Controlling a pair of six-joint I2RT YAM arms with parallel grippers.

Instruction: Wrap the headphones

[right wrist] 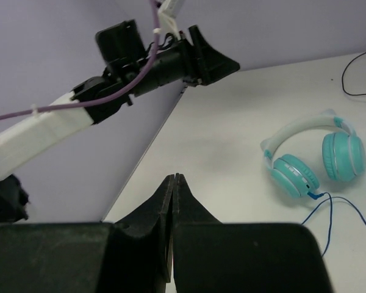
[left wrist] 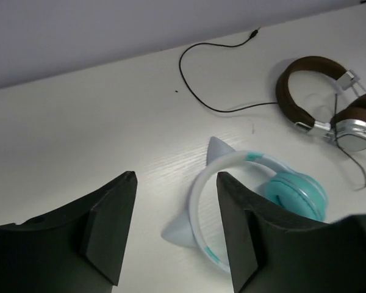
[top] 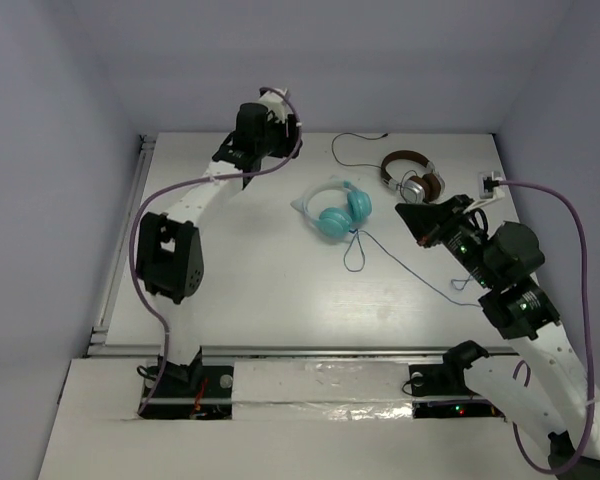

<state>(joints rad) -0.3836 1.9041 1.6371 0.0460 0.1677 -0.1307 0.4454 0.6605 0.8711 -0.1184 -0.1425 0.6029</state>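
Nearest the arm bases, the right hand (right wrist: 174,183) hovers over the right side of the counter (top: 260,290) with its fingers pressed together and nothing between them. Just ahead of it the thin blue cable (right wrist: 329,217) lies slack on the surface, trailing toward the right arm and looping once near the earcups. Past the loop, around the middle of the counter, the headphones (top: 332,211) lie flat, teal cups side by side and the white eared band arching away to the left. No cable is wound round them, so the wrapping looks not yet begun. Farther back on the left, the left hand (left wrist: 175,183) hangs above the counter with its fingers spread wide, empty, aimed at the band. The brown-and-silver headphones (top: 412,178) sit beyond, toward the far right, apart from the teal pair. To do this step well, the left hand should probably come down over the band and pin it firmly. The right hand would need to open and take the cable close to the cups, not out at the loose end. That keeps each turn short and taut and keeps the lead clear of the brown pair.
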